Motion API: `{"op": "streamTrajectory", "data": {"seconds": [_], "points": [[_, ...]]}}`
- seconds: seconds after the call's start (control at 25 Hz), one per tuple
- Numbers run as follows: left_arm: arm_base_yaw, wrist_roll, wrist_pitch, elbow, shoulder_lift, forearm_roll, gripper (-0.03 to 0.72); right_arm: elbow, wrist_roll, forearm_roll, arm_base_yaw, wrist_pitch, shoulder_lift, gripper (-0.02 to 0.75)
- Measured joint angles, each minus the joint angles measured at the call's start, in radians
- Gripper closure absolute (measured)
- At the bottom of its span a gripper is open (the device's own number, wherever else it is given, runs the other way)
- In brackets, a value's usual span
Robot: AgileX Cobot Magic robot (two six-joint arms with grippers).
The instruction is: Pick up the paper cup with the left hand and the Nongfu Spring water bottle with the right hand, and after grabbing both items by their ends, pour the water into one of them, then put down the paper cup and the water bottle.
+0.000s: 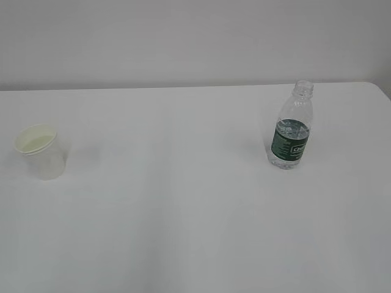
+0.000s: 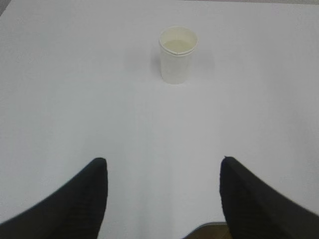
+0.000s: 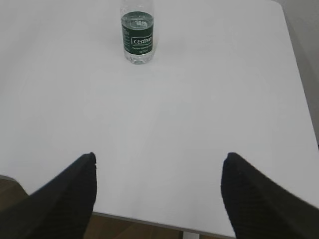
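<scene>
Both black two-fingered grippers, left (image 2: 162,199) and right (image 3: 158,196), hang open and empty; an off-centre approach could topple the far-left small white paper cup (image 1: 41,151) or the far-right capless clear ribbed bottle (image 1: 292,126).

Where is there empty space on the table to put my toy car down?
The widest bare patch is the middle of the white table, between the paper cup on the left and the water bottle on the right. The whole near side is bare too. Nowhere is crowded; just keep clear of those two.
</scene>
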Motion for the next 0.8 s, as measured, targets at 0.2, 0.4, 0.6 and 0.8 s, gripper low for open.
{"op": "streamTrajectory", "data": {"seconds": [0.2, 0.4, 0.6, 0.8], "points": [[0.000, 0.000, 0.000, 0.000, 0.000, 0.000, 0.185, 0.000, 0.000, 0.000, -0.006, 0.000, 0.000, 0.147], [0.000, 0.000, 0.000, 0.000, 0.000, 0.000, 0.185, 0.000, 0.000, 0.000, -0.006, 0.000, 0.000, 0.147], [0.000, 0.000, 0.000, 0.000, 0.000, 0.000, 0.191, 0.000, 0.000, 0.000, -0.006, 0.000, 0.000, 0.147], [0.000, 0.000, 0.000, 0.000, 0.000, -0.002, 0.195, 0.000, 0.000, 0.000, -0.006, 0.000, 0.000, 0.148]]}}
